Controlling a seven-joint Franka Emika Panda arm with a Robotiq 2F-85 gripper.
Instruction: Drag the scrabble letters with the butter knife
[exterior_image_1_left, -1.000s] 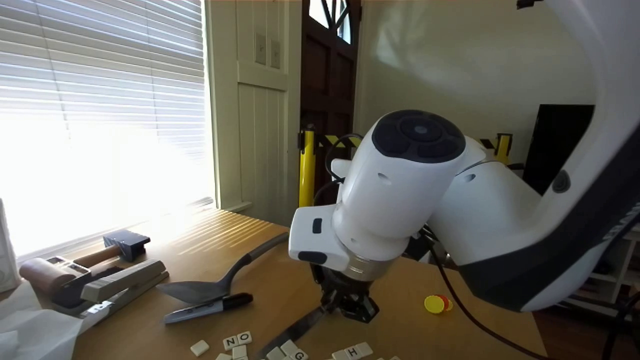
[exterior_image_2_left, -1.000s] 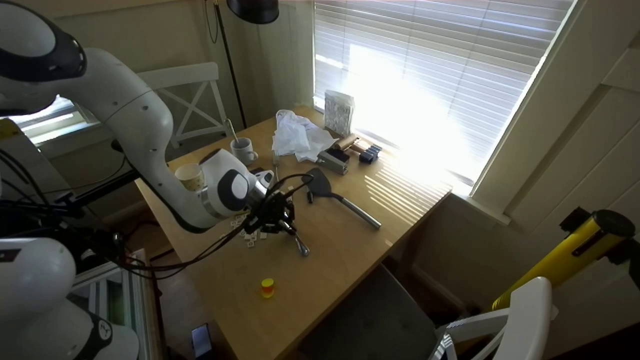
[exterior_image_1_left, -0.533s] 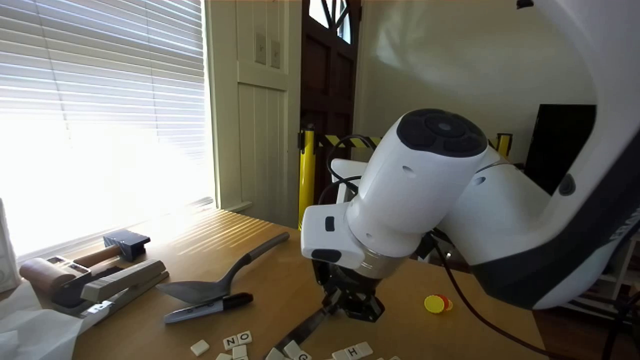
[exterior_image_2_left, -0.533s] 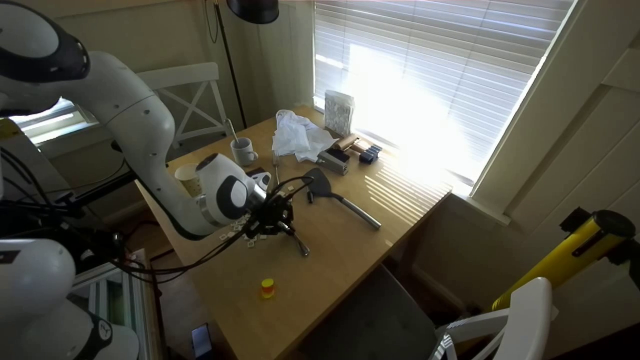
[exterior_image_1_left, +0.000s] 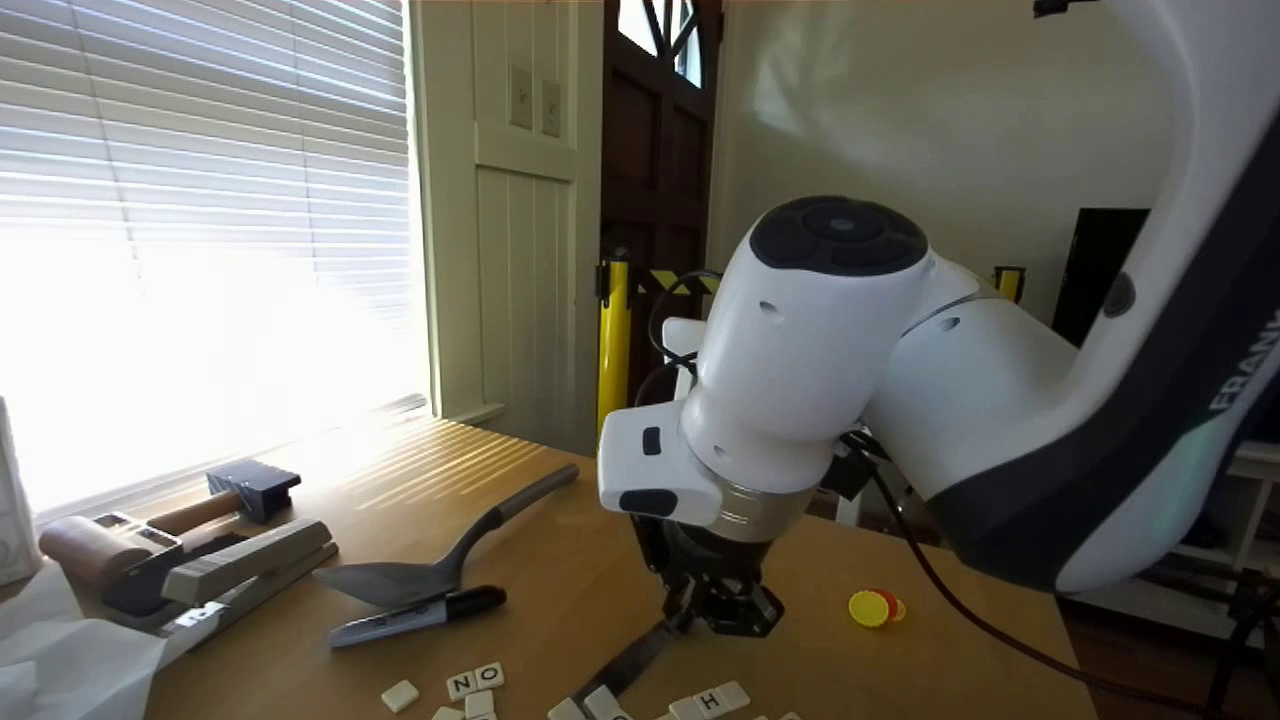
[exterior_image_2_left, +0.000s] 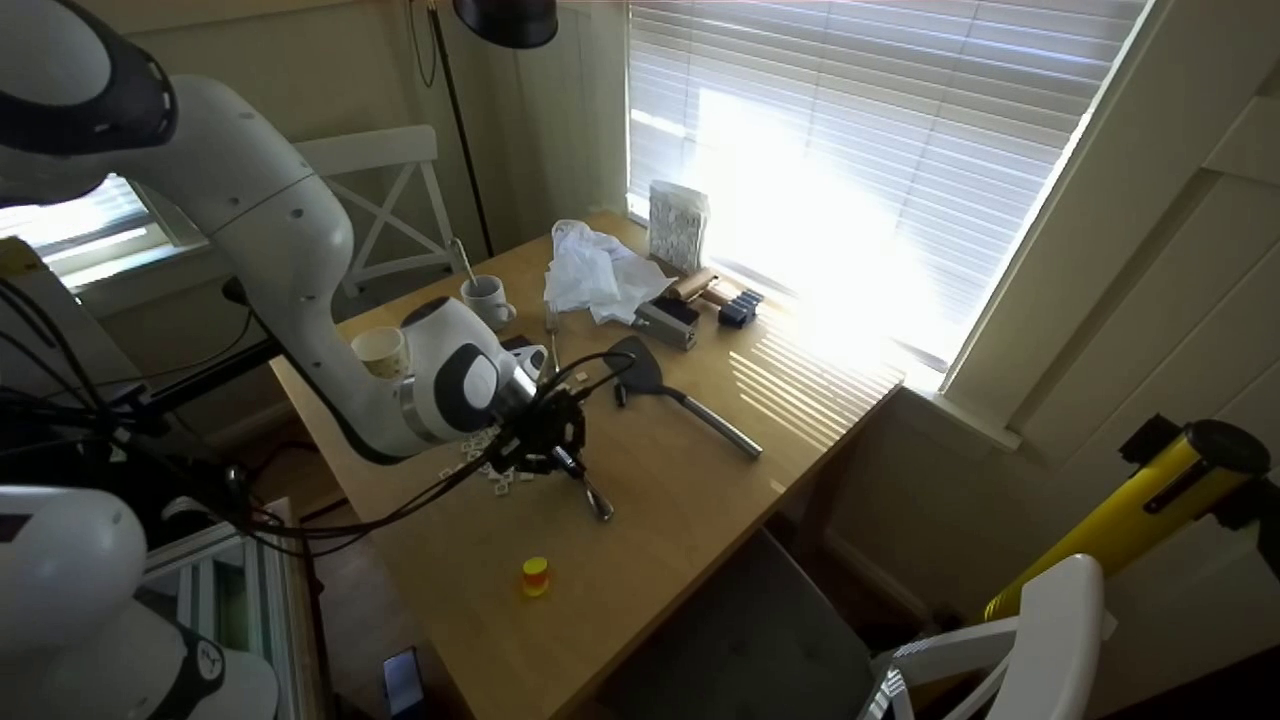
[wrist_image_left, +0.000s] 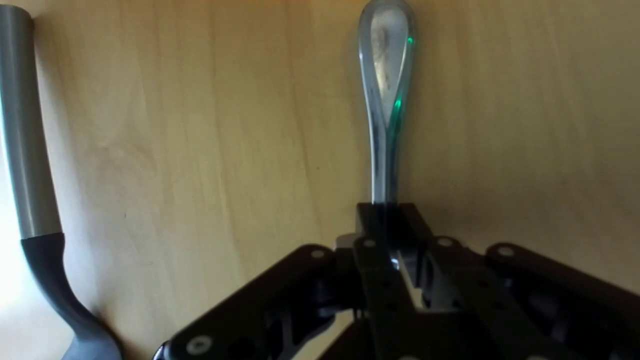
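Down low, the tool (wrist_image_left: 387, 227) pinched the butter knife (wrist_image_left: 385, 107) between its 2 tips. It had hold of the thin part of the handle (wrist_image_left: 385, 165), perhaps because such a narrow spot was easy to squeeze from 2 sides. The round end poked out past the tips. In an exterior view the blade (exterior_image_1_left: 636, 660) sloped down away from the tool, toward the scrabble letters (exterior_image_1_left: 603, 703). That made sense for dragging: the blade could do the reaching, and the tips could stay off the tiles.

Some tiles were in front of the blade's far end and hid it, so it was not clear if it touched them, or if it rested on the desk (exterior_image_1_left: 560, 560). More letters lay loose on each side, with N and O side by side and H in a short row. They looked scattered, so the job seemed far from done.

The spatula (exterior_image_1_left: 440, 578) and the marker (exterior_image_1_left: 418, 617) lay near the letters, just beside each other, and the stapler (exterior_image_1_left: 255, 560) lay farther off. A short, gentle pull would likely miss all 3. The hold was narrow, so a hard push could twist the butter knife. Held too high, the blade might slide over the tiles.
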